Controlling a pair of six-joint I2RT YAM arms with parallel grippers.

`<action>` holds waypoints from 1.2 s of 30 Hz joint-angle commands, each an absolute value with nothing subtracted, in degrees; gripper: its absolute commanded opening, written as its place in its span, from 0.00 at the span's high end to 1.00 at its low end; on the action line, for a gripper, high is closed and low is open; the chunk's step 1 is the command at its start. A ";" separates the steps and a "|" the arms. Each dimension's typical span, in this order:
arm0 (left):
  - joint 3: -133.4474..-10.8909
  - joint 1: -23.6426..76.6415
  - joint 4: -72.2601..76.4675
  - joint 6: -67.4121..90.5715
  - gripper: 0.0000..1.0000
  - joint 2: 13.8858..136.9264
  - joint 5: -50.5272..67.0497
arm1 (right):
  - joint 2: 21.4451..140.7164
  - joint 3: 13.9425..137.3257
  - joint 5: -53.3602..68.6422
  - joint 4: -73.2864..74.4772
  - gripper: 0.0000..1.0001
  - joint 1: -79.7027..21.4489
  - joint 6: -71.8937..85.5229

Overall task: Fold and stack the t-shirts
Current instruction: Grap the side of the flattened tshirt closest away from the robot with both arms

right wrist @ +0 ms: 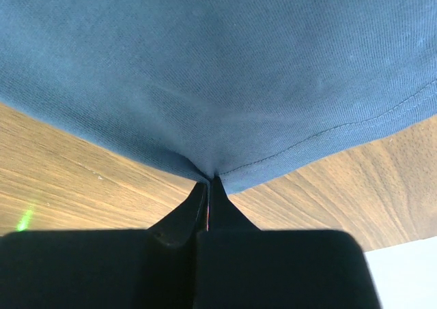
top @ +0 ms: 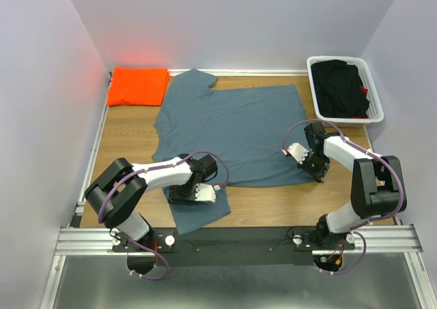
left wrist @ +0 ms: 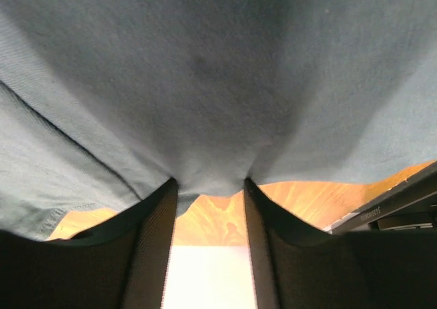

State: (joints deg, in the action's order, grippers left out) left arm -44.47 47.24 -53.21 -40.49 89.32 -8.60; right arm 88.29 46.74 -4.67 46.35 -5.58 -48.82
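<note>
The slate blue-grey t-shirt point(top: 232, 128) lies spread out flat in the middle of the table. The bright orange t-shirt point(top: 138, 85) sits folded at the back left corner. My right gripper point(top: 318, 174) is at the blue-grey shirt's near right corner. In the right wrist view that gripper point(right wrist: 208, 181) is shut on the stitched hem of the shirt point(right wrist: 218, 70), which puckers at the fingertips. My left gripper point(top: 198, 195) is at the shirt's near left edge, by the sleeve. There its fingers point(left wrist: 153, 241) stand apart, and the cloth edge point(left wrist: 205, 84) sags between their tips.
A white basket point(top: 375, 91) holding dark clothes stands at the back right. White walls close in the table at the left, back and right. The metal rail point(top: 232, 239) with both arm bases runs along the near edge.
</note>
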 commanded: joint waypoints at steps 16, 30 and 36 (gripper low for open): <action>-49.30 45.71 -60.11 -41.92 1.00 75.68 -3.25 | 80.42 49.57 -1.58 52.47 0.99 -5.71 -49.04; -50.44 38.59 -64.07 -45.61 1.00 65.48 -5.27 | 72.16 49.74 -1.67 58.54 0.99 -4.83 -51.94; -59.05 31.65 -62.58 -51.06 1.00 70.74 -4.83 | 79.70 57.64 -0.53 58.36 1.00 -3.52 -52.82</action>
State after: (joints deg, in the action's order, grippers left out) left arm -53.89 34.70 -63.11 -47.00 68.34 -5.10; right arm 75.85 52.27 -1.80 57.54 -4.49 -51.40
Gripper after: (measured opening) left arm 0.009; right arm 0.010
